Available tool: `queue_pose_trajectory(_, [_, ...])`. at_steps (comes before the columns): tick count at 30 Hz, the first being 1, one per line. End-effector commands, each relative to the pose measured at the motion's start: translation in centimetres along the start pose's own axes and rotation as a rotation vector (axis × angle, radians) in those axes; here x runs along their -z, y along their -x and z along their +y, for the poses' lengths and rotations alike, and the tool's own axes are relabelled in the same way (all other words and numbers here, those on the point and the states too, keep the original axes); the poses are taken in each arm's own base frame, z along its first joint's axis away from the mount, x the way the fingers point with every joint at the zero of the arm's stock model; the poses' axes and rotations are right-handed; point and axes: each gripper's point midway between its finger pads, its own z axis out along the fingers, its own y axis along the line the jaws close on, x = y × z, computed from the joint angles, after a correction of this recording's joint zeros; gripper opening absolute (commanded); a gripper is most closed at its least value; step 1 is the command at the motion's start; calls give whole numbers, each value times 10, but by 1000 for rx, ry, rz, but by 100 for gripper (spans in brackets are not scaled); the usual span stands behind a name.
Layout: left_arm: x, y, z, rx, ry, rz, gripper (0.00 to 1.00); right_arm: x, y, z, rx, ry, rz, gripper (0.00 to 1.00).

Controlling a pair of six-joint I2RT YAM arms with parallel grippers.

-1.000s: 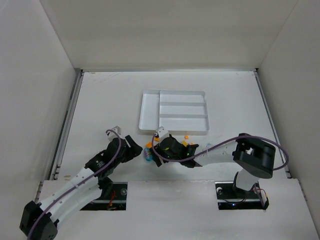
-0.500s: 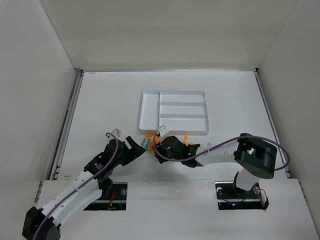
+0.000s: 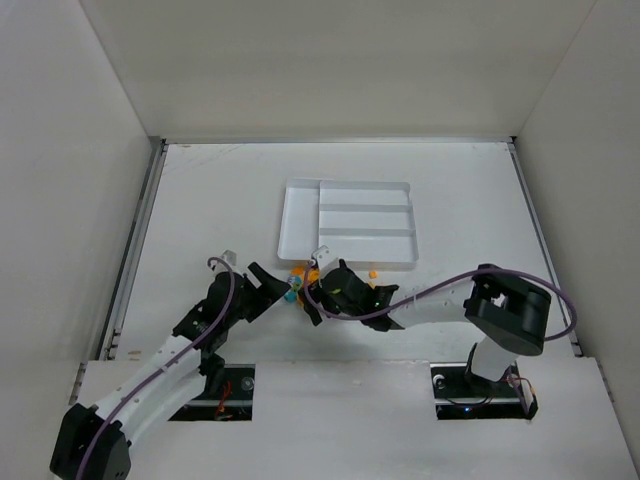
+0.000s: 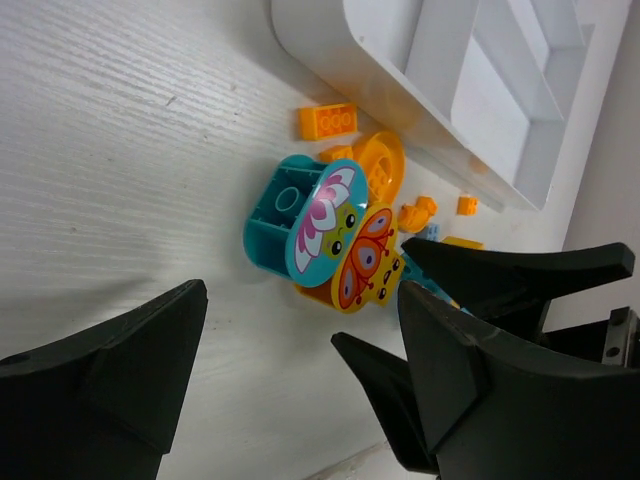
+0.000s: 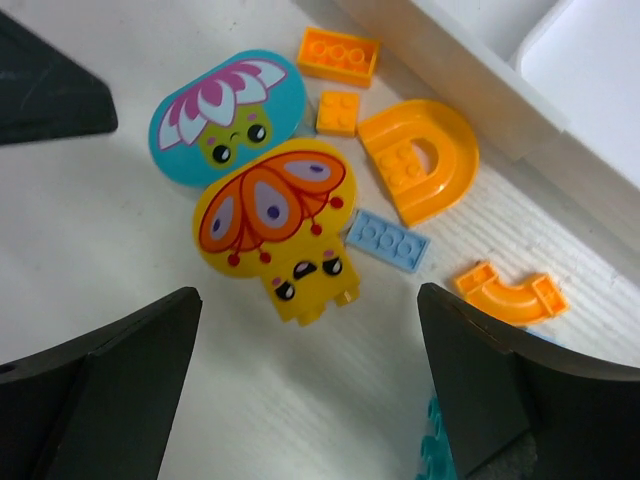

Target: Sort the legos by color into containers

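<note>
The legos lie in a cluster [image 3: 298, 280] just in front of the white tray [image 3: 350, 225]. A teal oval piece with a flower face [image 5: 228, 117] touches a yellow piece with an orange wing print [image 5: 275, 225]. Around them lie an orange brick [image 5: 338, 55], an orange arch [image 5: 420, 160], a light blue plate [image 5: 388, 241] and an orange curved piece [image 5: 508, 293]. My left gripper [image 4: 300, 300] is open, left of the cluster. My right gripper [image 5: 308, 300] is open wide over the yellow piece's lower end, gripping nothing.
The tray's rounded near corner [image 4: 320, 50] and its wall [image 5: 470, 70] stand close behind the legos. A teal brick [image 5: 440, 455] lies by my right gripper's right finger. The two grippers face each other closely, and the right one's fingers [image 4: 520, 265] show in the left wrist view.
Both grippers have moved away from the bases toward the tray, and the teal and yellow pieces now lie farther up the table. The right jaws narrowed, then opened wide; the left jaws widened.
</note>
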Motion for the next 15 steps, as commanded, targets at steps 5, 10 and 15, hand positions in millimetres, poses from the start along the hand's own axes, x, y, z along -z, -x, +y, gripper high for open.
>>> queue_pose_trajectory(5, [0, 10, -6, -4, -41, -36, 75, -21, 16, 10, 66, 72, -7, 92])
queue_pose_trajectory(10, [-4, 15, 4, 10, -3, -46, 75, -29, 17, 12, 71, 90, -2, 86])
queue_pose_trajectory(15, [-5, 20, 9, 12, 18, -51, 75, -32, 16, 10, 91, 80, -1, 74])
